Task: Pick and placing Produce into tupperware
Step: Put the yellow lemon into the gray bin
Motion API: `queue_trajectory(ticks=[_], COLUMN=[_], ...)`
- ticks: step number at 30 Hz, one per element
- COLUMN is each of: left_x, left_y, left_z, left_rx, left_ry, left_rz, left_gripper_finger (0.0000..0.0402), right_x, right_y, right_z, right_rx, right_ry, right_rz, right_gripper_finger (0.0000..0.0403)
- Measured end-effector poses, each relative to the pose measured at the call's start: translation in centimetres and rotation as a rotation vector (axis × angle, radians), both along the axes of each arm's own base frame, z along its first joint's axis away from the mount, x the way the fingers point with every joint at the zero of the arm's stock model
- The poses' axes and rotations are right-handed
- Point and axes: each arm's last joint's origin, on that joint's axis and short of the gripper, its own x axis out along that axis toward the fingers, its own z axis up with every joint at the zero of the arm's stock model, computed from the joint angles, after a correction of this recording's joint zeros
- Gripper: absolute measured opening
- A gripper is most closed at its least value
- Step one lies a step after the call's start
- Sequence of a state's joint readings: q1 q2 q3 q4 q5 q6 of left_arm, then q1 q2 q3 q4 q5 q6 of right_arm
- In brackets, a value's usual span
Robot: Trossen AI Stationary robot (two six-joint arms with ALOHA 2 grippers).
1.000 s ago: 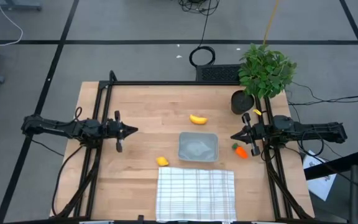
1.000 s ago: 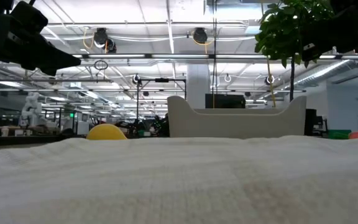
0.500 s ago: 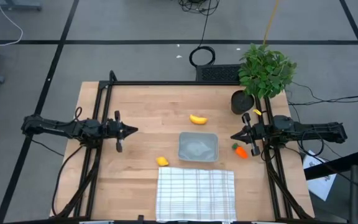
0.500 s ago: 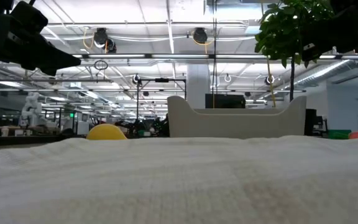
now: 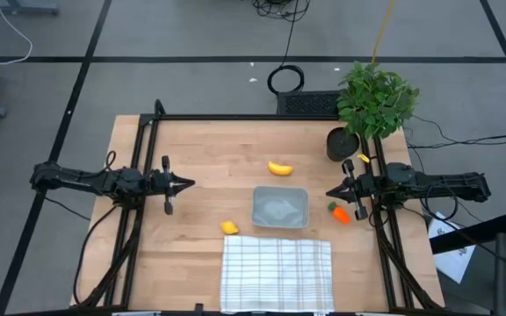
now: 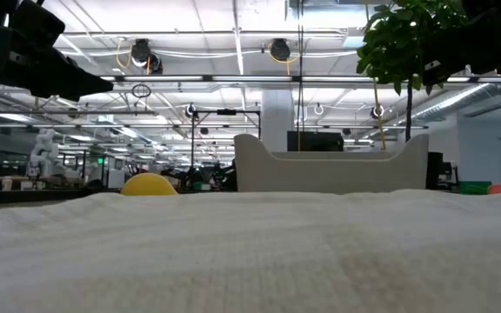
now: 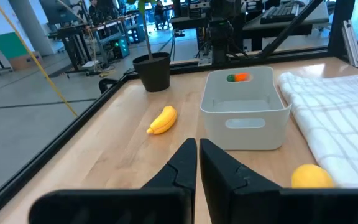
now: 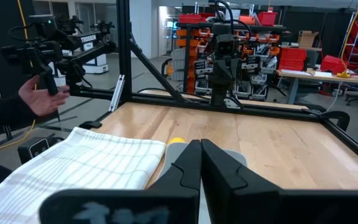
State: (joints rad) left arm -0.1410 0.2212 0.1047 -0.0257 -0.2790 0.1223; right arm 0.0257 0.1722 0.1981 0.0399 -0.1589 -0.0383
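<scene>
You have nothing placed yet: your left gripper [image 5: 187,183], fingers pressed together and empty, waits at the left, the lemon [image 5: 228,227] and banana [image 5: 279,168] lie either side of the empty tupperware [image 5: 280,207], the carrot [image 5: 339,211] sits just right of it, beside your clenched, empty right gripper [image 5: 331,192].

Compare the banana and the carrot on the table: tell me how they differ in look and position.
The banana is all yellow and curved; the carrot is orange with a green top and straight. The banana lies beyond the tupperware, toward the far edge; the carrot lies to the tupperware's right, just beneath the right gripper. Both are small toy pieces resting on the wooden table, outside the tupperware, neither one held.
</scene>
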Motion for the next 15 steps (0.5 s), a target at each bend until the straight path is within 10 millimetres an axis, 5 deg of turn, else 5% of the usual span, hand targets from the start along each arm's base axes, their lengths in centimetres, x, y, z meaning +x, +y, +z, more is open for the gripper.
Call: queue_trajectory(ticks=[15], left_x=[0.04], left_y=[-0.01], left_z=[0.37], left_rx=[-0.034], left_ry=[-0.043], left_rz=[0.003], left_gripper_finger=[0.0024], right_x=[0.00], right_y=[0.00], right_z=[-0.01], right_rx=[0.000], right_ry=[0.000], right_rz=[0.000], right_gripper_finger=[0.0000])
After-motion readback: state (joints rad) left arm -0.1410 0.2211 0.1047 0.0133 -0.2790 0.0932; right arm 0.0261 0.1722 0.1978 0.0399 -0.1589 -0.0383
